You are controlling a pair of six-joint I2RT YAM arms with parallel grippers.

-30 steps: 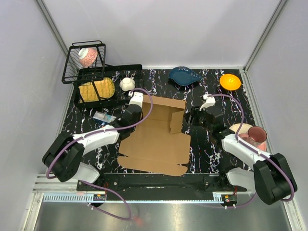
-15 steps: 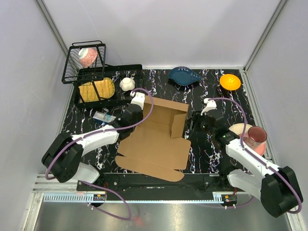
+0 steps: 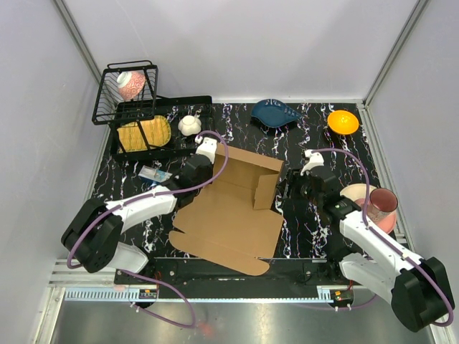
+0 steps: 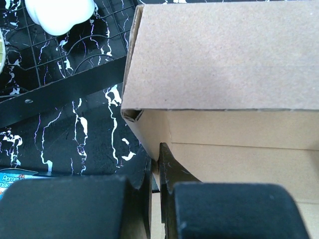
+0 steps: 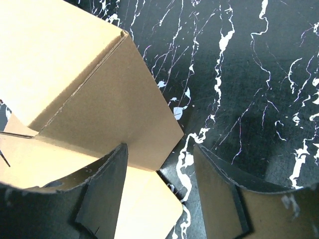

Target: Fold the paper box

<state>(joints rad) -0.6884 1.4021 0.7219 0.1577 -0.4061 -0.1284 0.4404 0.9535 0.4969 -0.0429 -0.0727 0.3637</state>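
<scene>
My left claw (image 4: 158,172) is pinched almost fully closed on the left edge of the paper box (image 4: 224,64), right below the corner where the raised back wall meets the side. The thin cardboard sits between the two dark fingers (image 4: 219,209). From above, that claw (image 3: 204,176) lies at the box's far left corner.

My right claw (image 5: 159,194) stands wide. One finger (image 5: 102,191) hangs over the flat cardboard, the other over the bare worktop (image 5: 259,74). The lower corner of an upright flap of the paper box (image 5: 75,59) lies just ahead of the gap. I cannot tell whether either finger touches it, and nothing is clamped. From above, this claw (image 3: 292,192) is just beside the box's right edge.

The paper box (image 3: 229,218) lies in the middle of the black, white-veined worktop (image 3: 315,136), between my two arms. It is mostly flat and brown. Its far wall stands up, a short flap is raised near the right side, and its rounded near flaps are spread toward my bases.

Behind it, from left to right, are a wire basket (image 3: 107,97) tilted on a black rack (image 3: 179,104), a small white pot (image 3: 189,125), a blue dish (image 3: 276,112) and an orange bowl (image 3: 343,122). A pink cup (image 3: 382,202) stands at the right edge.
</scene>
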